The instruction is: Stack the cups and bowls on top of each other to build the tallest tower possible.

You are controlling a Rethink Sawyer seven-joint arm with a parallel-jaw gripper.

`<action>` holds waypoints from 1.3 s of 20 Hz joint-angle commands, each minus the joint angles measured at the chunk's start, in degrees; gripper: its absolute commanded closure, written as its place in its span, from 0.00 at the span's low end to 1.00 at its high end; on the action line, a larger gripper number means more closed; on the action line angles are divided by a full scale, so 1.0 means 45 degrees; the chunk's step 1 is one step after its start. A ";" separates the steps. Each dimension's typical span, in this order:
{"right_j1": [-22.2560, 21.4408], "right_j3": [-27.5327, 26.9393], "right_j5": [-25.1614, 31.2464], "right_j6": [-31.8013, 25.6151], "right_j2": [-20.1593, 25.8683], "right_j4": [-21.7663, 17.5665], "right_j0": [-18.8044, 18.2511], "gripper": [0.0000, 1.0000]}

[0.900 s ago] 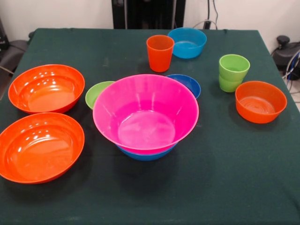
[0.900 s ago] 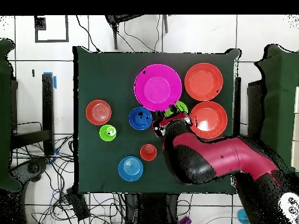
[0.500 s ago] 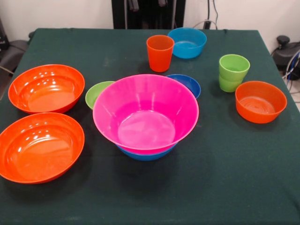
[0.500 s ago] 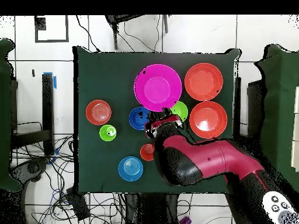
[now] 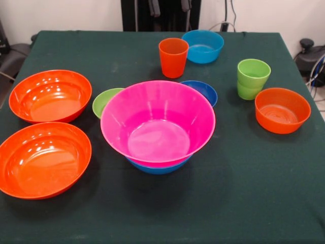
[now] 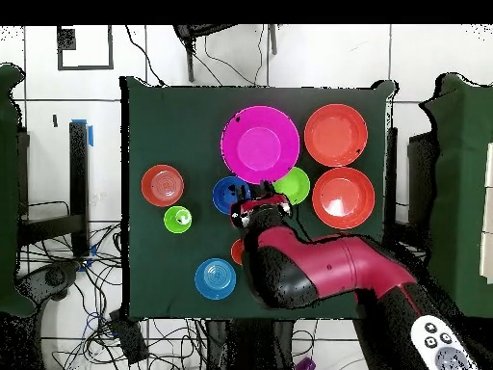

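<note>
Swinging across above the dark blue plastic bowl (image 6: 229, 196), the red arm's tool (image 6: 262, 208) now uncovers the lime bowl (image 6: 292, 185); grip unreadable. Pink-on-blue tower (image 5: 158, 123) sits mid-tabletop, still stacked.

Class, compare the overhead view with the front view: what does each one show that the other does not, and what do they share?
Only the overhead view shows the red and black arm reaching over the table, hiding most of the orange cup, and the floor cables around the table.

Only the front view shows the blue bowl nested under the pink bowl, and the green cups stacked one in the other.

Both show the two large orange bowls and the light blue bowl.
</note>
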 commanded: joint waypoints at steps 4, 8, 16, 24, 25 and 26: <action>0.0604 0.0587 -0.0825 0.2255 -0.1796 0.0095 0.1262 0.00; 0.0545 0.0563 -0.0788 0.2191 -0.1754 0.0049 0.1272 0.00; 0.0669 0.0410 -0.0691 0.1568 -0.1714 -0.0488 0.0936 0.00; 0.1467 -0.0999 0.0801 -0.0837 -0.1149 -0.2326 -0.0236 0.00; 0.1612 -0.1239 0.0958 -0.1108 -0.1106 -0.2596 -0.0337 0.00; 0.1701 -0.1374 0.1063 -0.1221 -0.1002 -0.2778 -0.0449 0.00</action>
